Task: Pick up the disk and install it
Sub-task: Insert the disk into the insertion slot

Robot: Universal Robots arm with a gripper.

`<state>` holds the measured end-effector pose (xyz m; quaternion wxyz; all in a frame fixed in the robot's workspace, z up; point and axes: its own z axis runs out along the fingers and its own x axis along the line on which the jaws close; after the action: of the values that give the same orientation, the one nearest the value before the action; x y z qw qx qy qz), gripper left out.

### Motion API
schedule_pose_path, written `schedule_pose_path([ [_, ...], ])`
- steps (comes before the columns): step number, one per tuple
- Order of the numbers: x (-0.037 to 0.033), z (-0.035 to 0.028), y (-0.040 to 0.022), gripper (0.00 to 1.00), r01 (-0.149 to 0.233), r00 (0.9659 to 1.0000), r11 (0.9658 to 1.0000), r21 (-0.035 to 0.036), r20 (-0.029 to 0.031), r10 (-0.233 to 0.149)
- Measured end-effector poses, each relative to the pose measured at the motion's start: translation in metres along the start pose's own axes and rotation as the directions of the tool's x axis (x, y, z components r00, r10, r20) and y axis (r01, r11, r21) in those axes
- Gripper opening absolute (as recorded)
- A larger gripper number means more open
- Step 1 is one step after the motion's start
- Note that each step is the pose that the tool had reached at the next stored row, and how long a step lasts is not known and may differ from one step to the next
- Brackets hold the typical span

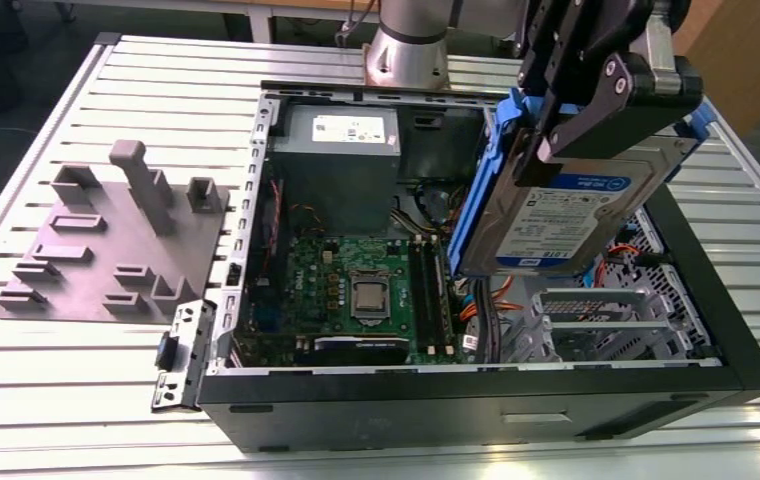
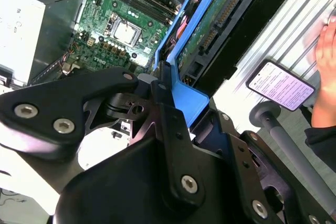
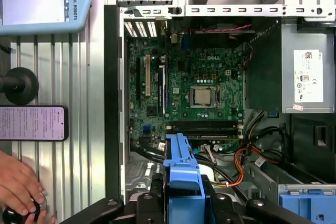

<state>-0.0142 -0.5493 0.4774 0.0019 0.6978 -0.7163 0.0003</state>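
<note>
Here, on the slatted metal table, a grey fixture plate studded with upright blocks lies toward the edge at the exterior view's left, just beside the open computer case. Inside the case, the grey power supply fills the far corner. The green motherboard lies flat on the floor in front of it, with the square processor near its middle. Further toward the exterior view's right, the gripper is clamped tight on the disk, its black fingers pinching the blue end of the carrier. The disk hangs in the air, steeply tilted, with its white-and-blue label facing the exterior camera and the blue frame running along its long sides. Its lower end dips over the cables between the motherboard and the bare metal drive cage, which sits in the case's near corner on that side; whether it touches anything there I cannot tell. In the second wrist view the disk's underside shows a green circuit board. In the first wrist view a phone lies flat on the table outside the case's long wall, a person's hand rests near it, and another blue-tabbed carrier sits inside the case.
</note>
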Motion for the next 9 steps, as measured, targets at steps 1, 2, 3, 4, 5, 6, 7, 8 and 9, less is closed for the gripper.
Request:
schedule_pose_path([
  [1, 0.0000, 0.0000, 0.0000, 0.36, 0.000, 1.0000, 1.0000, 0.0000, 0.0000, 0.000],
  [2, 0.0005, 0.0000, 0.0000, 0.36, 0.000, 1.0000, 1.0000, 0.0000, 0.0001, 0.000],
  [3, 0.0010, 0.0000, 0.0000, 0.36, 0.000, 1.0000, 1.0000, 0.0000, 0.0001, 0.000],
  [4, 0.0010, 0.0000, 0.0000, 0.36, 0.000, 1.0000, 1.0000, 0.0000, 0.0001, 0.000],
  [5, 0.0010, 0.0000, -0.0001, 0.36, 0.000, 1.0000, 1.0000, 0.0000, 0.0000, 0.000],
  [6, 0.0010, 0.0000, -0.0001, 0.36, 0.000, 1.0000, 1.0000, 0.0000, 0.0000, 0.000],
  [7, 0.0011, 0.0000, -0.0001, 0.36, 0.000, 1.0000, 1.0000, 0.0000, 0.0001, 0.000],
  [8, 0.0011, 0.0000, -0.0001, 0.36, 0.000, 1.0000, 1.0000, 0.0000, 0.0000, 0.000],
  [9, 0.0011, 0.0000, 0.0000, 0.36, 0.000, 1.0000, 1.0000, 0.0000, 0.0001, 0.000],
])
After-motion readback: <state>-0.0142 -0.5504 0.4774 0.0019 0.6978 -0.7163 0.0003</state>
